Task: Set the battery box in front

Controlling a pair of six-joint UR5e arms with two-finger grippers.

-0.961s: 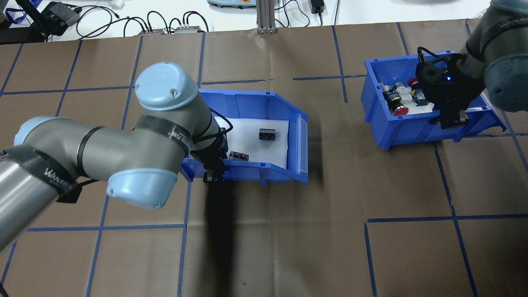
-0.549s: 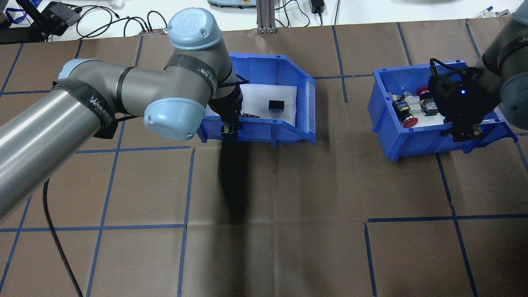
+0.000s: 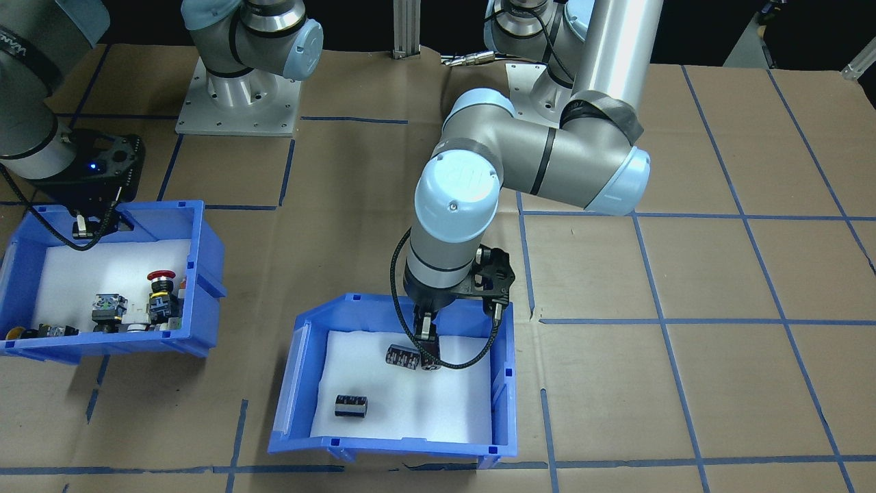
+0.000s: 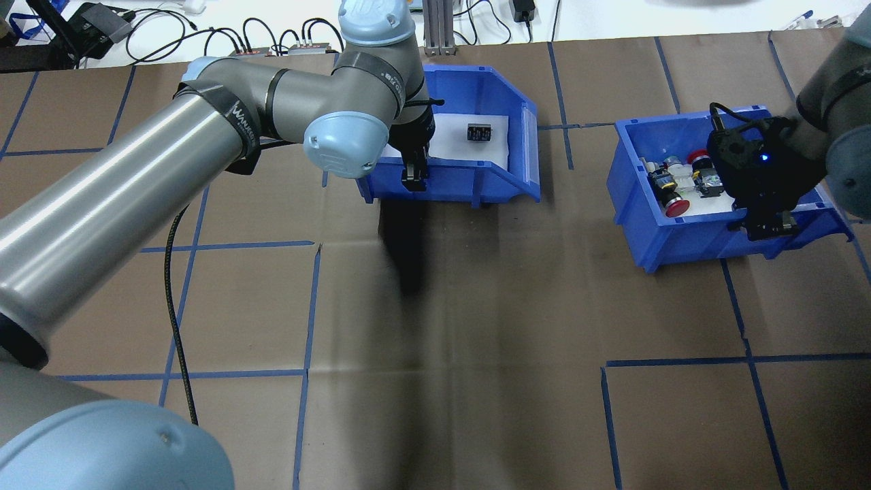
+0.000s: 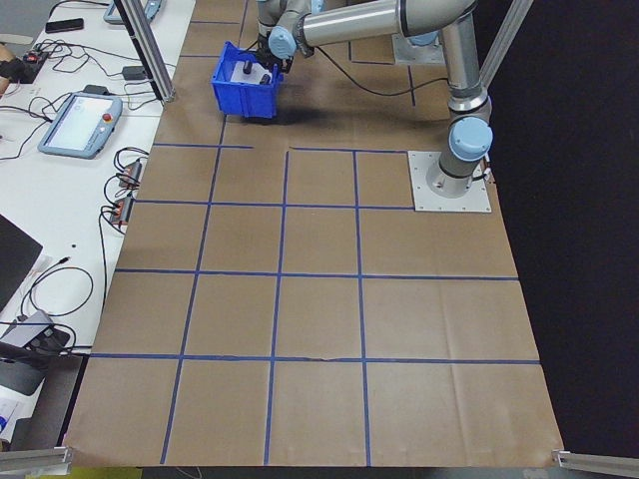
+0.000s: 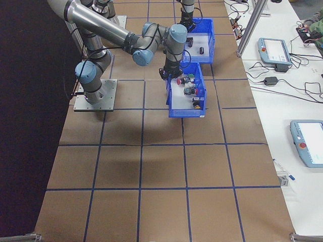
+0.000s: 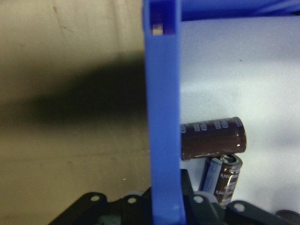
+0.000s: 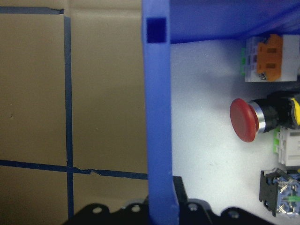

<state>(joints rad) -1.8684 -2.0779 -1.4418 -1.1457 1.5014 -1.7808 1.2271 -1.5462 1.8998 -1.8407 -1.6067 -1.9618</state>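
Note:
The battery box (image 4: 517, 173) is a blue bin with a white foam liner and a few dark cylindrical batteries (image 3: 351, 405) inside. It sits far out on the table, towards the cables. My left gripper (image 4: 414, 178) is shut on its near side wall (image 7: 161, 117), with two batteries (image 7: 213, 138) lying just inside that wall. In the front-facing view the left gripper (image 3: 426, 346) reaches down over the box's rim (image 3: 505, 383). My right gripper (image 4: 762, 226) is shut on the wall (image 8: 157, 117) of the second blue bin (image 4: 680, 238), which holds coloured push-button switches (image 8: 243, 119).
Cables and small devices (image 4: 272, 41) lie on the white bench just beyond the battery box, and a metal post (image 4: 435, 30) stands there too. Brown paper with blue tape lines (image 4: 476, 354) covers the table. The switch bin (image 3: 205, 274) is about one grid square to the right in the overhead view.
My left arm has carried the battery box away from the robot towards the far edge and a little right. The right gripper and the switch bin shifted slightly right and nearer.

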